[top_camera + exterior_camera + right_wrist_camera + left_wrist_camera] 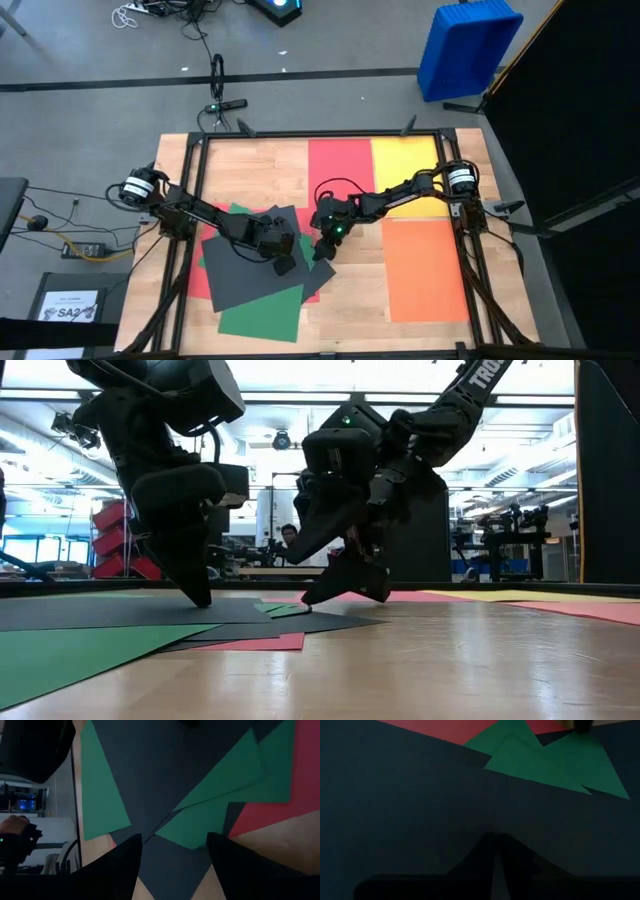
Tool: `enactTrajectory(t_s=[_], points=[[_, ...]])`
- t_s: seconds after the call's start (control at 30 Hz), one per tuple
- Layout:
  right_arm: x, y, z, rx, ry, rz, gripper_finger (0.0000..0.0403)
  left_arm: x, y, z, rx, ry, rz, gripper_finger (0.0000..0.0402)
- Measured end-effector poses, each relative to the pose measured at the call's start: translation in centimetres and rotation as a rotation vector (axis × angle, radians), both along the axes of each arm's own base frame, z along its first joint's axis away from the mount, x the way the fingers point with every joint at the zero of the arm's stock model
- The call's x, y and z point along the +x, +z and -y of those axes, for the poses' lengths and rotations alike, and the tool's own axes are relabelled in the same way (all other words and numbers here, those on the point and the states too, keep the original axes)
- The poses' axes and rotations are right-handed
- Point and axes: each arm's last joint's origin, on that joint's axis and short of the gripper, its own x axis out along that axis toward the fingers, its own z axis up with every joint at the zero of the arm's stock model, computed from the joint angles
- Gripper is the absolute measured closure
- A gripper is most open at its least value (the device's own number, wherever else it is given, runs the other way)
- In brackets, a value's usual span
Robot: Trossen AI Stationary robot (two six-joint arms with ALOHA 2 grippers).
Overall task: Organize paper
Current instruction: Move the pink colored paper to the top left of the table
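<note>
**Paper heap at the desk's left, sorted sheets at right**

Paper: from above, the dark, green and red pile (262, 285) overlaps left of centre, while red (338, 168), yellow (405, 165) and orange (424, 270) sheets lie flat edge to edge. Low view: left tool (196, 592), fingers together, presses a dark sheet. Right wrist view: right tool (173, 854) spread (nothing held) over a sheet corner.

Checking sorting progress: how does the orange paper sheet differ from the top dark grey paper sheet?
The flat orange paper sheet lies beside the yellow one, square to the table edges; the dark grey paper sheet lies skewed atop a messy red-and-green pile. The orange one is untouched; the left gripper, shut, presses the grey one. Both are large matte rectangles.
</note>
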Motion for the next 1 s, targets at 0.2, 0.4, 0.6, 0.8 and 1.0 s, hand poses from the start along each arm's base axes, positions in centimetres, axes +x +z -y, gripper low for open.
enactTrajectory(t_s=[0.2,0.4,0.6,0.8,1.0], points=[[0.0,0.8,0.5,-0.152,0.137,0.150,0.0194,0.0,0.0,0.0,0.000,0.000,0.000,0.0385],[-0.4,2.2,-0.9,-0.511,0.352,0.336,0.0199,0.0,0.0,0.0,0.000,0.000,0.000,0.0385],[-1.1,1.8,-4.5,-0.941,0.636,0.424,0.0210,0.0,0.0,0.0,0.000,0.000,0.000,0.0385],[-1.5,1.4,-6.2,-1.265,0.739,0.385,0.0232,0.0,0.0,0.0,0.000,0.000,0.000,0.0385],[-1.4,1.3,-5.1,-1.262,0.766,0.370,0.0261,0.0,0.0,0.0,0.000,0.000,0.000,0.0385]])
